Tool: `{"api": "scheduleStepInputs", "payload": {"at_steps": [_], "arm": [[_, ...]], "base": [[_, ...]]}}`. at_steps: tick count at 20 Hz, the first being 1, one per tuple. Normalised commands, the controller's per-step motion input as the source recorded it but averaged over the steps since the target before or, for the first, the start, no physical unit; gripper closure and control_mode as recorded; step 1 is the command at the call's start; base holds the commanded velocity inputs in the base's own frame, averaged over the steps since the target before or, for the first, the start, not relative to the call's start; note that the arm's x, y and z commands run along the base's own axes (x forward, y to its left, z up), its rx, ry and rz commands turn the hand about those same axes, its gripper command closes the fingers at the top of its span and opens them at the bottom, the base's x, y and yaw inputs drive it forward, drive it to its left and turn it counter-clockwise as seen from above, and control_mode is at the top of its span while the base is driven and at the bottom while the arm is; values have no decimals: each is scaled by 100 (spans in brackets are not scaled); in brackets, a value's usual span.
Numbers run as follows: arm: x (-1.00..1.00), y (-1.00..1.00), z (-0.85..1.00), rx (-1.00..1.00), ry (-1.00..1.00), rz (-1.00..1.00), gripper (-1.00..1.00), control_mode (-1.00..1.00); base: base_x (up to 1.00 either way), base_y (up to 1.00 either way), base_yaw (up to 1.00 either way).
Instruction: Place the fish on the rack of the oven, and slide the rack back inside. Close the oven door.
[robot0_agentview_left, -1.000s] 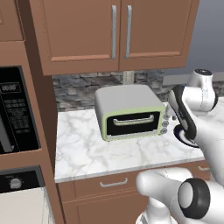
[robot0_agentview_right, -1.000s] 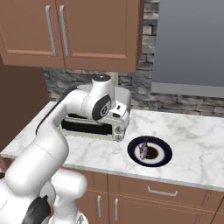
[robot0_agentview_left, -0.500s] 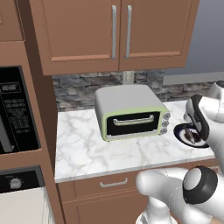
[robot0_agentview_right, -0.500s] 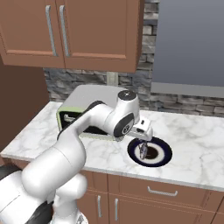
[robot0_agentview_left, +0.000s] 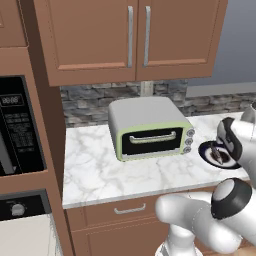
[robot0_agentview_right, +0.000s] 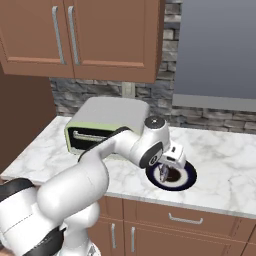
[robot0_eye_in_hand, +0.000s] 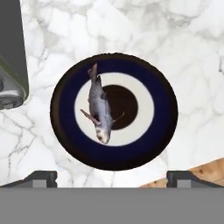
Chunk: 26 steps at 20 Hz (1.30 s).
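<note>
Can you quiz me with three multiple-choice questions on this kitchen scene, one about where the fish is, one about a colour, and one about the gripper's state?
1. Where does the fish lie?
A. on the plate
B. inside the toaster oven
C. on the bare counter

2. What colour is the plate's outer ring?
A. red
B. dark blue
C. yellow

3. How is the gripper?
A. shut on the fish
B. shut on the plate
C. open, above the plate

Answers:
1. A: the hand view shows the fish lying across the plate's middle.
2. B: the ring is dark blue around a white band.
3. C: the fingertips stand wide apart, clear of the fish.
</note>
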Motion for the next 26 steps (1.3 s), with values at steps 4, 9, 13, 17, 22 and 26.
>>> {"api": "scheduleStepInputs", "payload": {"at_steps": [4,9,13,17,22,26], "arm": [[41,18,-24,0,0,0,-100,-100],[16,5,-35,-3,0,1,-100,-100],[0,-6,-31,-7,0,0,-100,-100],[0,-3,-26,-5,0,0,-100,-100],[16,-7,-39,0,0,3,-100,-100],[41,-7,-34,0,0,9,-100,-100]], "base": [[0,0,0],[0,0,0],[0,0,0],[0,0,0],[0,0,0],[0,0,0]]}}
